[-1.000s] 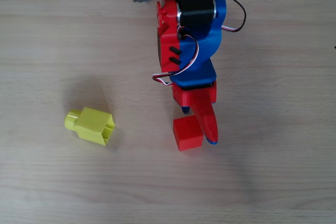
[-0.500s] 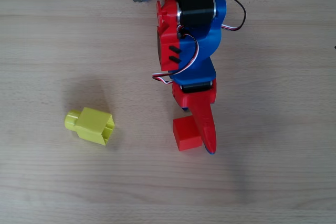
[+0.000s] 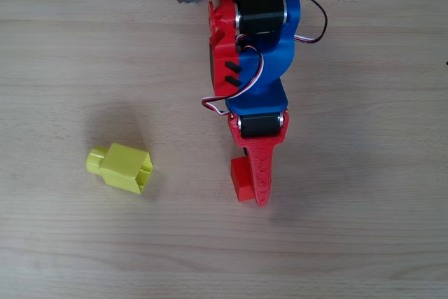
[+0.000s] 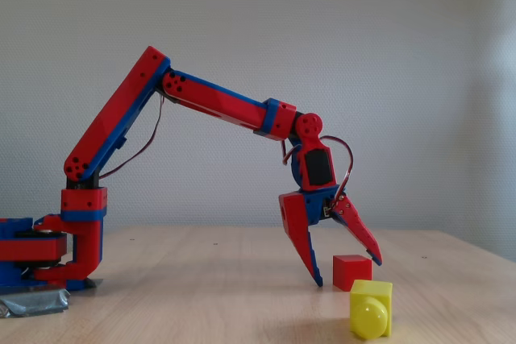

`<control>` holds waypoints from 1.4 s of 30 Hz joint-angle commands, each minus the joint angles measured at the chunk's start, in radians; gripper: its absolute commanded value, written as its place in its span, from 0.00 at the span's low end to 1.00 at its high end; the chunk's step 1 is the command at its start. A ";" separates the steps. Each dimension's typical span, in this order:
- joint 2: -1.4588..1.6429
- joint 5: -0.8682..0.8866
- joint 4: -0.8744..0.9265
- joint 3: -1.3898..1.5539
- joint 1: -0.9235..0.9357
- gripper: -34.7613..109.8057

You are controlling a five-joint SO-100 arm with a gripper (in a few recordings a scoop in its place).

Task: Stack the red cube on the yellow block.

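The cube [image 4: 352,271] sits on the table [image 4: 201,296], red and square-faced, just behind the block [image 4: 371,308] as the fixed view has it; the block is the nearest thing there, bright yellow, its round stub facing the camera; the two stand apart, not touching. Above the cube hangs the gripper [image 4: 347,273], its jaws spread wide; one finger [image 4: 306,247] comes down nearly to the table on the cube's left, the other slants over the cube's upper right corner, so the cube lies between the tips but I cannot tell whether either one touches it; nothing is gripped. Behind that the red-and-blue arm [image 4: 218,106] arches up and back to its base [image 4: 48,251] at the left of the table, with a strip of grey tape [image 4: 32,302] at its foot; a plain pale wall stands beyond.

From overhead the block [image 3: 122,167] lies on its side at the left, stub pointing up-left, notched end toward the lower right; the cube [image 3: 242,180] is well to its right, half covered by the gripper [image 3: 257,187], whose upper finger [image 3: 260,169] runs down across the cube's right part; the table [image 3: 364,229] is light wood with a fine grain.
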 commanded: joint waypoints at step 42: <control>0.376 0.210 -0.135 0.149 0.012 0.33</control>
